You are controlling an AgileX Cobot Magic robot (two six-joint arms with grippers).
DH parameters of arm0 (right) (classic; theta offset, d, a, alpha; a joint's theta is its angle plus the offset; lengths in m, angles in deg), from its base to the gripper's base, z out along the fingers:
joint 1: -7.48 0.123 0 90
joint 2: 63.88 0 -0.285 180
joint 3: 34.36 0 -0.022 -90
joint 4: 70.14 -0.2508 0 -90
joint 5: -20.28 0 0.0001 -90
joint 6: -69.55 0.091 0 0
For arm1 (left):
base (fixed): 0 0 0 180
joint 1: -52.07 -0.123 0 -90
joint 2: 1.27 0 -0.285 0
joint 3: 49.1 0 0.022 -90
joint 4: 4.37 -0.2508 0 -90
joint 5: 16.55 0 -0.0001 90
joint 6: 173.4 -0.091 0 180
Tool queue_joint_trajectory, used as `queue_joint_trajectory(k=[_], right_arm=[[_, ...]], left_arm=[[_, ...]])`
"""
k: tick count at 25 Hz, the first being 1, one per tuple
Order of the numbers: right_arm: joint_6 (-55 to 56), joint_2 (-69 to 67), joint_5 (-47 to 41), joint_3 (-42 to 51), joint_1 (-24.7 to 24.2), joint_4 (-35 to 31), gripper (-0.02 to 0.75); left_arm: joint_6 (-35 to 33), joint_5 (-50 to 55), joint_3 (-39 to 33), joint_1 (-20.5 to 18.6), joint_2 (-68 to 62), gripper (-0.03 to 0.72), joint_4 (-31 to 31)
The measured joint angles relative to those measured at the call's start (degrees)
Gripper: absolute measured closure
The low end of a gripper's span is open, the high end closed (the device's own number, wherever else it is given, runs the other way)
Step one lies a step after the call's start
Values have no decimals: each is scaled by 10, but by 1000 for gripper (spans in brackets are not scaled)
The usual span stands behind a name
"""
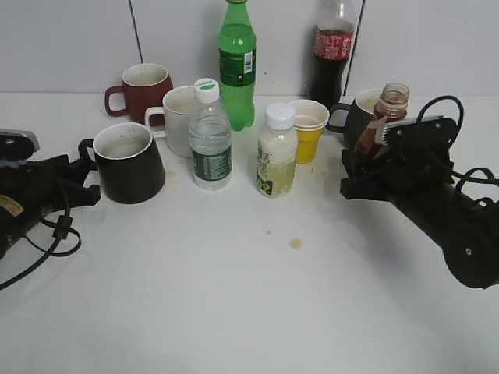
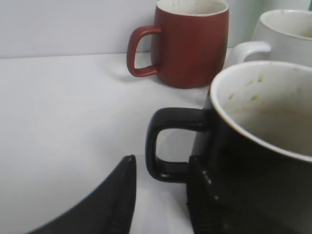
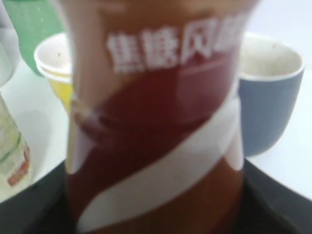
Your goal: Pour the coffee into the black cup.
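The right gripper [image 1: 373,156] is clamped around the coffee bottle [image 1: 383,117], whose long axis stands near upright, open mouth on top, leaning slightly toward the arm. Only the right wrist view shows its white swirl and lettering [image 3: 161,122] close up, with a grey-blue mug [image 3: 268,97] just behind. The left gripper [image 2: 161,204] is spread partway, its fingers [image 2: 114,204] either side of the black cup's handle [image 2: 168,146]; contact cannot be judged. The black cup [image 1: 127,162] sits upright directly ahead of it on the table [image 1: 249,312].

coffee bottle [image 3: 156,122]: white Chinese lettering, starts 焦糖 | other bottles' labels: too small to read
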State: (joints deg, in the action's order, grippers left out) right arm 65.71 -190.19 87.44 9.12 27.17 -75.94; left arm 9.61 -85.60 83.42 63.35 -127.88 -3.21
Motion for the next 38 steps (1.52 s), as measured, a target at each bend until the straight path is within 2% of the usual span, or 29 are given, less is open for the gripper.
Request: queue_joint_trajectory(k=[11, 16, 21, 24, 30, 38], right_arm=[[19, -48, 0, -10, 0, 3, 236], [26, -48, 4, -13, 0, 6, 135], [26, -46, -26, -7, 0, 6, 113], [28, -26, -70, 12, 0, 6, 113], [28, 58, -168, 68, 0, 4, 120], [28, 263, -474, 80, 0, 4, 141]], left_arm=[[34, -2, -93, 0, 76, 406, -3], [34, 2, -106, 0, 127, 406, -15], [34, 71, -107, 0, 200, 406, -46], [34, 153, -107, 1, 262, 406, -48], [34, 397, -89, 1, 408, 406, -27], [34, 799, 12, 1, 592, 406, -26]])
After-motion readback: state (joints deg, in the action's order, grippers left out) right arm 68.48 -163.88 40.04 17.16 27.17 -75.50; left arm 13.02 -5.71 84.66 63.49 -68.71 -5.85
